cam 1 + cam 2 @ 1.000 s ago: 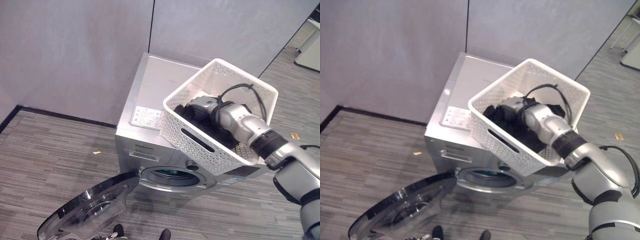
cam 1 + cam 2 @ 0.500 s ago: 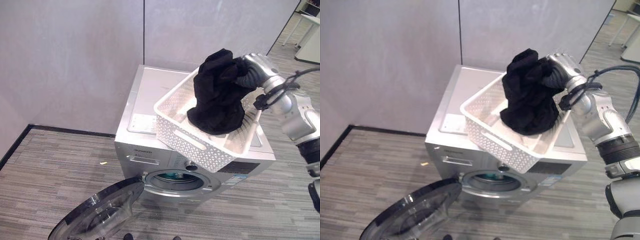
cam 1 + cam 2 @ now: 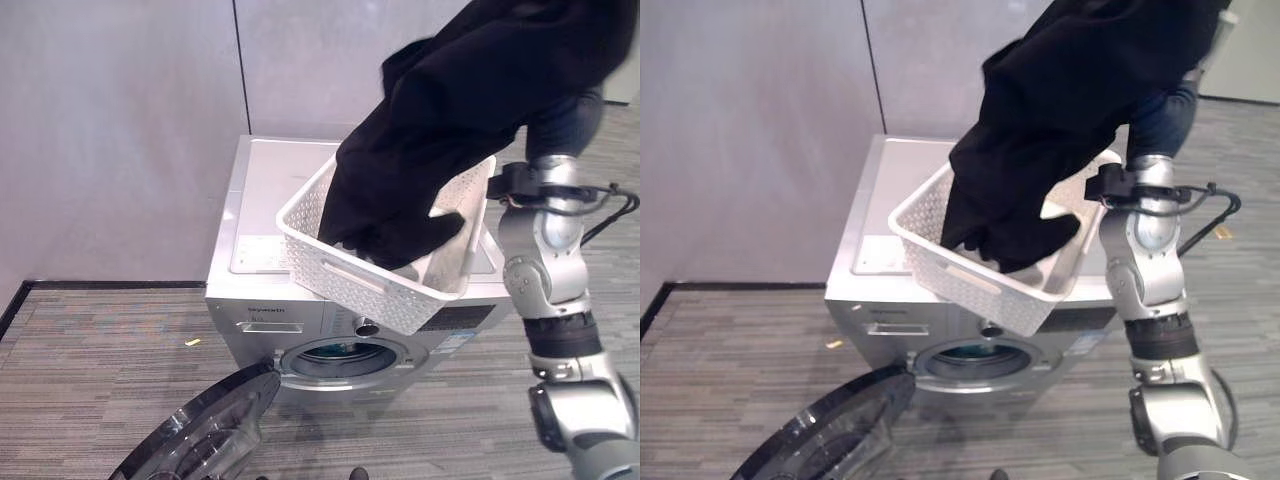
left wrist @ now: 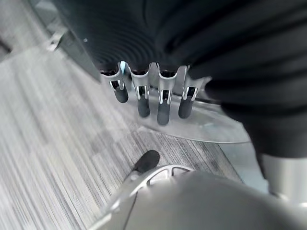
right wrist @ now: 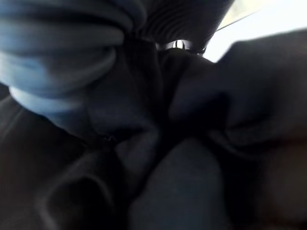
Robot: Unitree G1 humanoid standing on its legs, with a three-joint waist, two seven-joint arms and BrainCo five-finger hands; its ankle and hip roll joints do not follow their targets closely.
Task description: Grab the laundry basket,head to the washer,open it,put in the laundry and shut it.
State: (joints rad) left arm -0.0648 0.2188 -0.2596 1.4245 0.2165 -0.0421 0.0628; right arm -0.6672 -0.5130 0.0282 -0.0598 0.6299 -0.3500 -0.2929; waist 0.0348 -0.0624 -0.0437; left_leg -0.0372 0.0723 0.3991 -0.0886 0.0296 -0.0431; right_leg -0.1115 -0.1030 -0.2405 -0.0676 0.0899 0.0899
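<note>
This looks like an office or test space rather than a home: a silver front-loading washing machine (image 3: 300, 300) stands alone on grey striped carpet tiles (image 3: 90, 380), with plain grey partition panels (image 3: 120, 130) directly behind it.

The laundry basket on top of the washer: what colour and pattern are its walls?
White laundry basket, walls pierced with small holes; clearest in the left eye view.
</note>
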